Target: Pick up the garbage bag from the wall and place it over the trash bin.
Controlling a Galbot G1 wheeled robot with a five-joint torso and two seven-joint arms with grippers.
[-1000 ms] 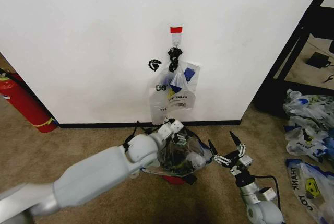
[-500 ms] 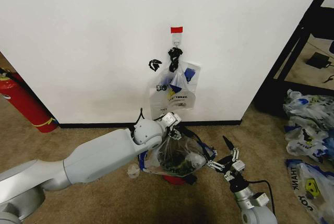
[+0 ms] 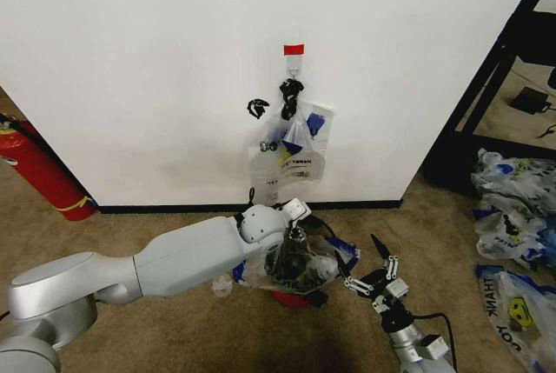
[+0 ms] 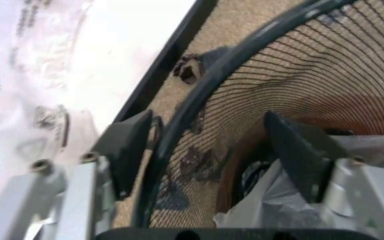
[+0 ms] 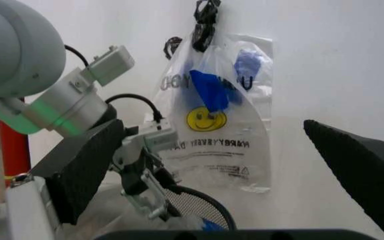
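Already done: a garbage bag (image 3: 295, 264) is off the wall (image 3: 156, 69) and lies crumpled over the mouth of the trash bin (image 3: 291, 296), by the head view.
Left to do: judging from the loose folds, the bag still needs spreading and seating around the rim; part of it sags inside.
Left gripper (image 3: 294, 227): low at the bin's far rim, fingers spread wide, one outside the mesh wall and one inside, holding nothing.
Right gripper (image 3: 368, 276): just beside the bin on its right, fingers splayed wide and empty.
Bag relative to fingers: crinkled plastic sits just below and beside the left gripper's inner finger (image 4: 299, 150); apart from the right fingers.
Left wrist view adds: the rim (image 4: 199, 95) passing between the two fingers, the bin's mesh and reddish bottom, and the black baseboard (image 4: 172, 50) close behind.
Right wrist view adds: the bunch of clipped bags (image 5: 219, 125) on the hook, smiley print readable, hanging above the left fingers.
Head view adds: the red tape strip (image 3: 294, 49), a fire extinguisher (image 3: 39, 169) far left, and stuffed bags (image 3: 517, 208) far right.
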